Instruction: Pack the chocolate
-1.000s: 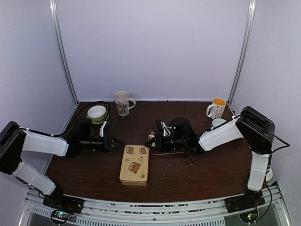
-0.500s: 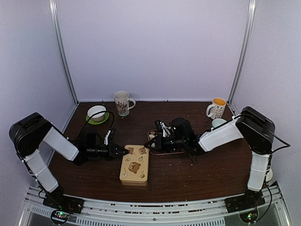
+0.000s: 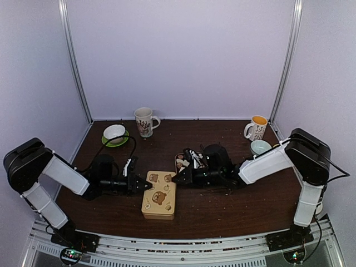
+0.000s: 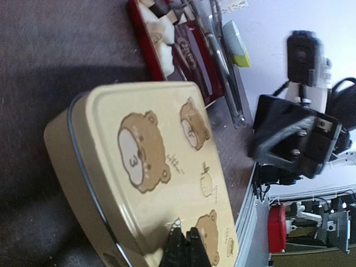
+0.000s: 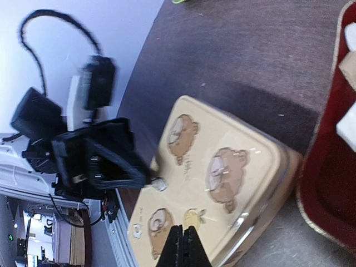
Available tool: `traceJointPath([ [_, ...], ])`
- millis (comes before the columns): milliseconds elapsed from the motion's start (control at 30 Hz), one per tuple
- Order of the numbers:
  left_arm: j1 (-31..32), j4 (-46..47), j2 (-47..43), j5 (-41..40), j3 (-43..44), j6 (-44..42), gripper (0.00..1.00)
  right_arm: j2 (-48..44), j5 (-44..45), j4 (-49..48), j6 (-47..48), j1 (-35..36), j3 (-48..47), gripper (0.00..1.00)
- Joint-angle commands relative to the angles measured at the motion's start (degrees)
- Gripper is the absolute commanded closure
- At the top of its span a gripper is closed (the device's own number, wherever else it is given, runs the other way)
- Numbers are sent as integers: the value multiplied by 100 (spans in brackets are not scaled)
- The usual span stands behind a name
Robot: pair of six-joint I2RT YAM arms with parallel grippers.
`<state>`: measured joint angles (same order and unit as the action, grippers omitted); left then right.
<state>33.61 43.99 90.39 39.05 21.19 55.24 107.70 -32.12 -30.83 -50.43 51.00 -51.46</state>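
Your left gripper (image 3: 146, 185) has its fingers pressed together with nothing between them, its tip at the left edge of the tin (image 3: 159, 196). Your right gripper (image 3: 177, 179) is closed the same way and empty, at the tin's right edge. The tin's lid is on. The chocolate (image 4: 158, 47) lies in the red tray (image 4: 140, 34) on the counter (image 3: 233, 211), just behind the tin.

The right gripper (image 5: 182, 245), fingers pressed together, sat at 6 o'clock over the bear-printed tin (image 5: 245, 183). At 9 o'clock the left gripper (image 5: 154, 181) reached the lid's edge. A red tray (image 5: 318, 207) holding pale chocolate (image 5: 349, 125) lay at 3 o'clock.
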Motion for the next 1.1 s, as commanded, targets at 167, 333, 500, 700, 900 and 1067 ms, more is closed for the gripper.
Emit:
traceJointPath([
  [167, 120, 71, -361, -92, -453, 417, 100, 263, 311, -839, -265, 368, 524, 100],
  [333, 517, -771, -957, -417, -327, 99, 100, 90, 229, -789, -252, 420, 555, 100],
  [500, 735, -1349, -641, -715, -319, -174, 100, -627, 366, -273, 144, 623, 767, 100],
  [700, 756, -953, -1051, -707, -654, 271, 100, -32, 379, -849, -47, 715, 981, 100],
  [900, 1077, -1702, -2328, -1149, -860, 379, 100, -79, 396, -977, -88, 773, 1033, 100],
  [1067, 1129, -986, -1718, -1099, -1212, 473, 100, -629, 403, -589, 585, 1145, 1115, 100],
])
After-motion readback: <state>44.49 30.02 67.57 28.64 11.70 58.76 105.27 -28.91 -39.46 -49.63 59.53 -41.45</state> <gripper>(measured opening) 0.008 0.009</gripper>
